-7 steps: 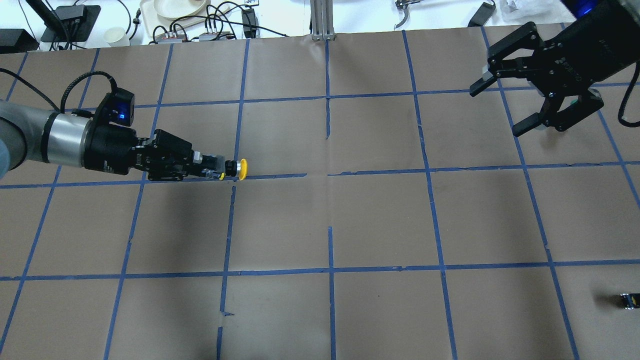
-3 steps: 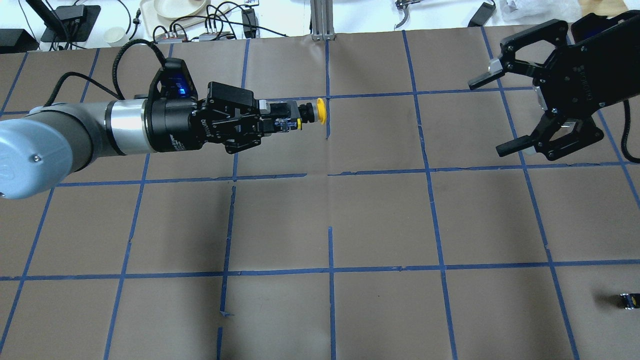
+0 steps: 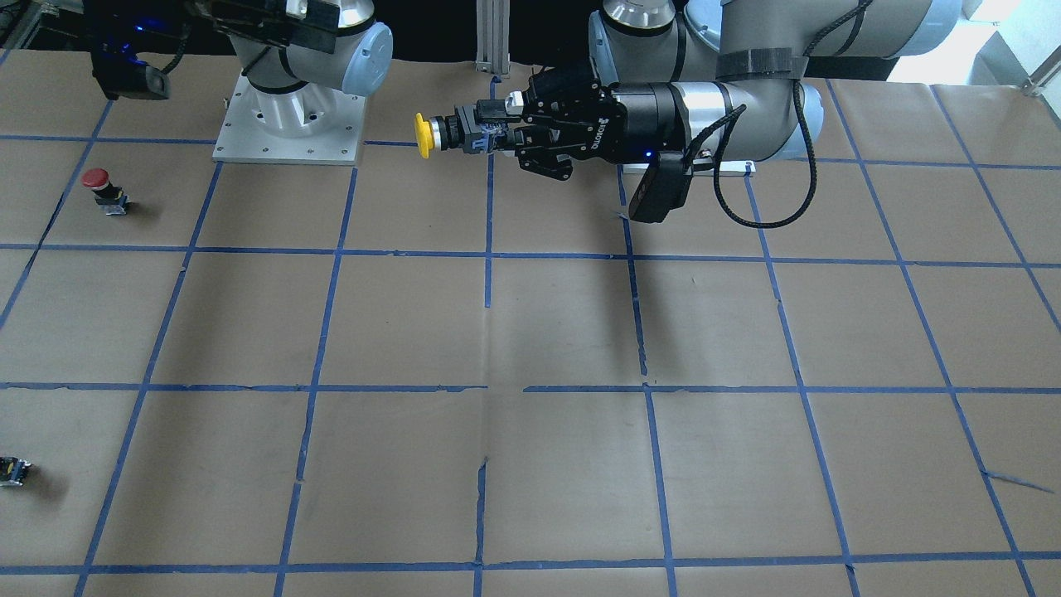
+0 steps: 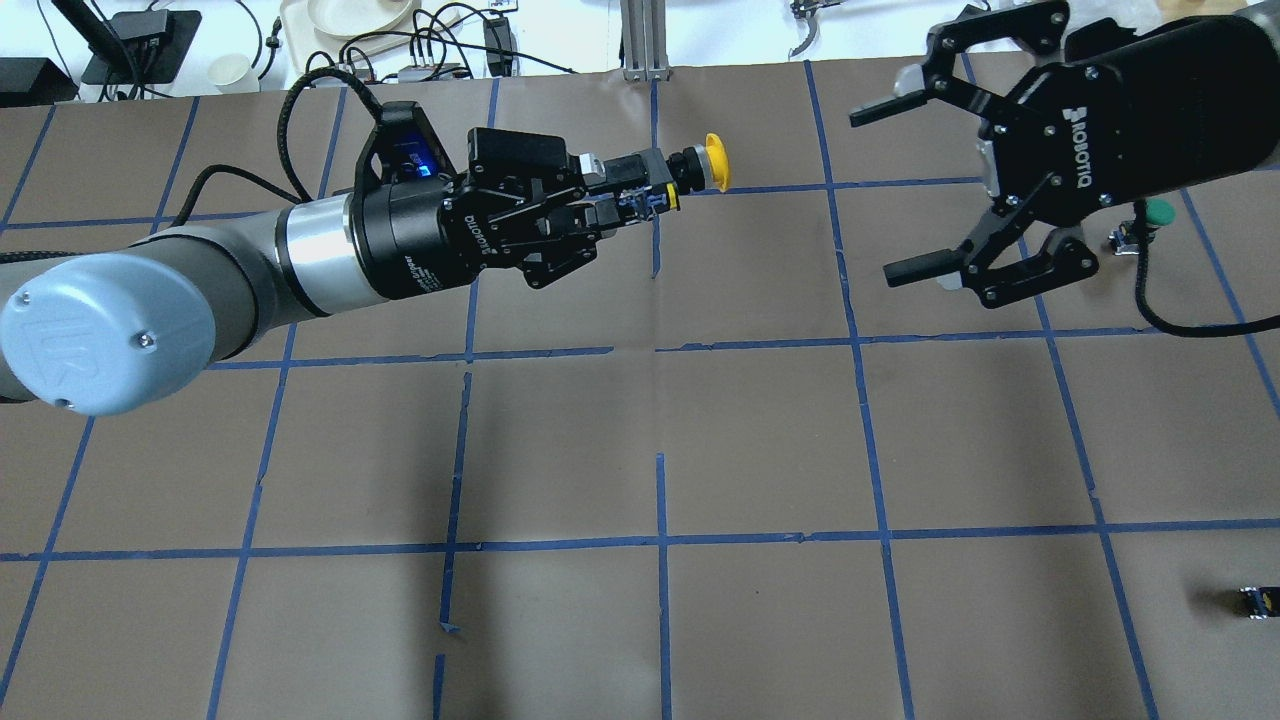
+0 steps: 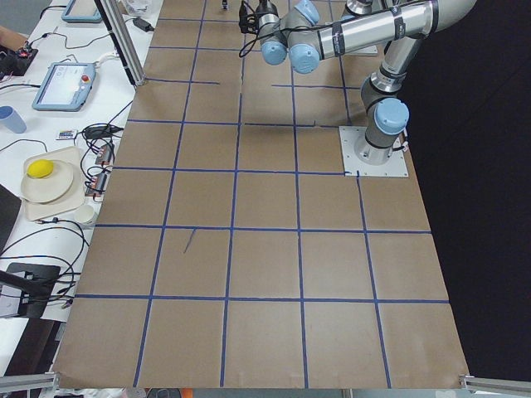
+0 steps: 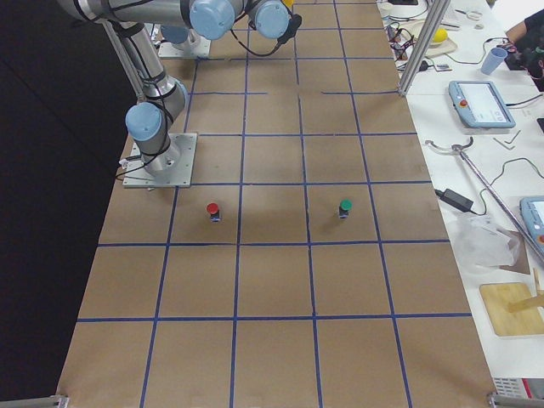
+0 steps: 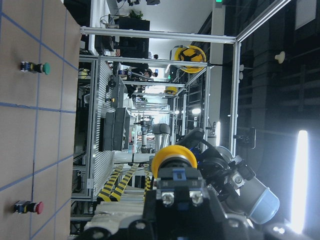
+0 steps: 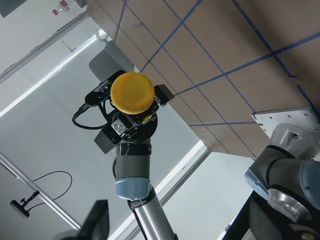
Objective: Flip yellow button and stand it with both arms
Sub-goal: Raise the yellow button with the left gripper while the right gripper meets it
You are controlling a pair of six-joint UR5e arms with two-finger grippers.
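The yellow button [image 4: 700, 168] is held in the air, lying sideways, its yellow cap pointing to the right arm. My left gripper [image 4: 612, 190] is shut on its black-and-grey body. In the front-facing view the button [image 3: 435, 135] sticks out of the left gripper [image 3: 497, 133] above the table's robot side. The left wrist view shows the cap [image 7: 174, 157] above the body. My right gripper [image 4: 878, 193] is open and empty, a short gap to the right of the cap, facing it. The right wrist view looks straight at the cap [image 8: 132, 92].
A green-capped button [image 4: 1155, 212] stands behind the right gripper; it also shows in the right view [image 6: 345, 206]. A red-capped button [image 3: 98, 181] stands near the right arm's base. Its black-and-yellow body shows at the near right edge of the top view.
My left arm has carried the yellow button further up and toward the middle. My right gripper has swung in toward the centre, staying open.
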